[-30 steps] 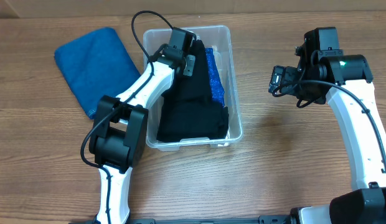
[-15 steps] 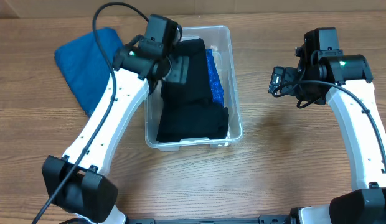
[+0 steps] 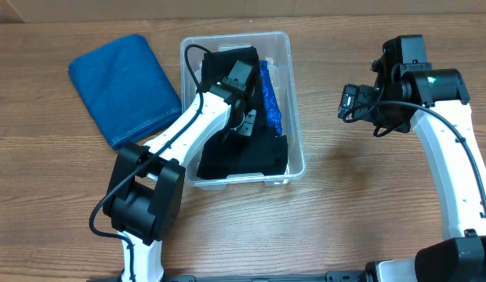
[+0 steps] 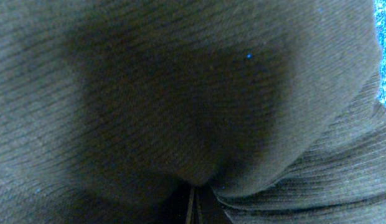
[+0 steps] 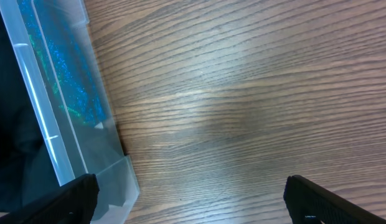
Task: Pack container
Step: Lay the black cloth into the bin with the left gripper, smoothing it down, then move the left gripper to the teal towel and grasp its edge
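Note:
The container (image 3: 295, 86) is a clear plastic bin at the table's middle. It holds a black garment (image 3: 243, 155) and a blue sparkly item (image 3: 268, 98) along its right wall. My left gripper (image 3: 244, 125) is down inside the bin, on the black garment. In the left wrist view the black garment (image 4: 180, 93) fills the frame, and the fingers (image 4: 192, 210) look shut together. My right gripper (image 3: 349, 100) is open and empty above bare table right of the bin. In the right wrist view (image 5: 193, 199) the container's corner (image 5: 68, 124) is at the left.
A folded blue towel (image 3: 121, 84) lies on the table left of the bin. The wooden table (image 3: 368, 204) stretches to the right and front of the bin.
My left gripper moved from the bin's far end, up and left over its rim, then down into the bin's middle onto the black garment. The right arm has not moved.

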You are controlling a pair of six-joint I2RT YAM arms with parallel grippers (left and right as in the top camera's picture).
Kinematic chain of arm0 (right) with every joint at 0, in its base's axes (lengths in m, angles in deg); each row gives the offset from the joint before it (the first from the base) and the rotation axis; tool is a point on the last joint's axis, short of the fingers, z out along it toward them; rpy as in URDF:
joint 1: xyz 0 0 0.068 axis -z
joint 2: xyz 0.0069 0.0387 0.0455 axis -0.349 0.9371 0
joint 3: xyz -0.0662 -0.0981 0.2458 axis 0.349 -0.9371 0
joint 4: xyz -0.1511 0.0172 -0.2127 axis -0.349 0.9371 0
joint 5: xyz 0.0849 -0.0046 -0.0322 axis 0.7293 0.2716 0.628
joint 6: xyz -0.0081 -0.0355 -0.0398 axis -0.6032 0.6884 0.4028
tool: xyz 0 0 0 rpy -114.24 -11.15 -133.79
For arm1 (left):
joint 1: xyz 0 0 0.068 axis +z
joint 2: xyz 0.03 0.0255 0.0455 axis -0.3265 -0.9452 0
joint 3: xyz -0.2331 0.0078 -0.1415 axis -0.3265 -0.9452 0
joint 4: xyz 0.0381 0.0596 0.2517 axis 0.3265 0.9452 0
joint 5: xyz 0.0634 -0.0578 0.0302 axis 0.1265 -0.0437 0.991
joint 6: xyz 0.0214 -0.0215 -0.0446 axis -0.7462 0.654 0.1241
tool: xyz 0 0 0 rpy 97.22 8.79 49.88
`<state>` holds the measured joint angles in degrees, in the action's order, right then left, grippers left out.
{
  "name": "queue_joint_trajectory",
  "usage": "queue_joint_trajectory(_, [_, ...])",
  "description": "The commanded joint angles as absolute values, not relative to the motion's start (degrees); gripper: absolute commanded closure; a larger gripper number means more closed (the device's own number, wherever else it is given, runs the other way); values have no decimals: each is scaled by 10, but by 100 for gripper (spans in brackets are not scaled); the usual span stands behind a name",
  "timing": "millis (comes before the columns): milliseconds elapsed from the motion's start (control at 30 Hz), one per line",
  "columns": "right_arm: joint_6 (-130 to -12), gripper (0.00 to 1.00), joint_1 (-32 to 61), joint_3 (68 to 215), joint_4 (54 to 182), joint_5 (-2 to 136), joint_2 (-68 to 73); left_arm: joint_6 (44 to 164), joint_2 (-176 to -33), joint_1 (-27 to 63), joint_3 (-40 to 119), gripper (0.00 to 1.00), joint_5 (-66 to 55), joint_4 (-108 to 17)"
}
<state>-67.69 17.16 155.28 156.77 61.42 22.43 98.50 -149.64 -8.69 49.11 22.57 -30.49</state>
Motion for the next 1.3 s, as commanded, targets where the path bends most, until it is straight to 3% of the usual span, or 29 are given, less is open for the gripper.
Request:
queue_joint_trajectory(0, [-675, 0, 171, 1550, 1563, 615, 219, 953, -1517, -72, 519, 96, 237, -254])
queue_joint_trajectory(100, [-675, 0, 171, 1550, 1564, 615, 219, 954, -1437, -71, 585, 96, 258, -179])
queue_joint_trajectory(133, [-674, 0, 171, 1550, 1564, 615, 219, 954, -1398, -65, 607, 59, 271, -160])
queue_joint_trajectory(167, [-673, 0, 171, 1550, 1564, 615, 219, 954, -1366, -57, 620, 0, 276, -153])
queue_joint_trajectory(300, [-673, 0, 171, 1550, 1563, 615, 219, 959, -1265, 2, 625, 0, 283, -155])
queue_joint_trajectory(400, [-673, 0, 171, 1550, 1560, 615, 219, 971, -1237, 107, 625, 0, 277, -157])
queue_joint_trajectory(467, [-673, 0, 171, 1550, 1560, 615, 219, 975, -1254, 225, 616, 0, 209, -158])
queue_joint_trajectory(667, [-673, 0, 171, 1550, 1560, 615, 219, 995, -1381, 429, 595, 0, 111, -168])
queue_joint_trajectory(800, [-673, 0, 171, 1537, 1553, 615, 219, 930, -1486, 483, 595, 0, 4, -215])
queue_joint_trajectory(900, [-673, 0, 171, 1522, 1545, 615, 219, 931, -1539, 494, 595, 0, -8, -247])
queue_joint_trajectory(1267, [-670, 0, 171, 1519, 1534, 615, 219, 935, -1677, 431, 595, 0, -201, -368])
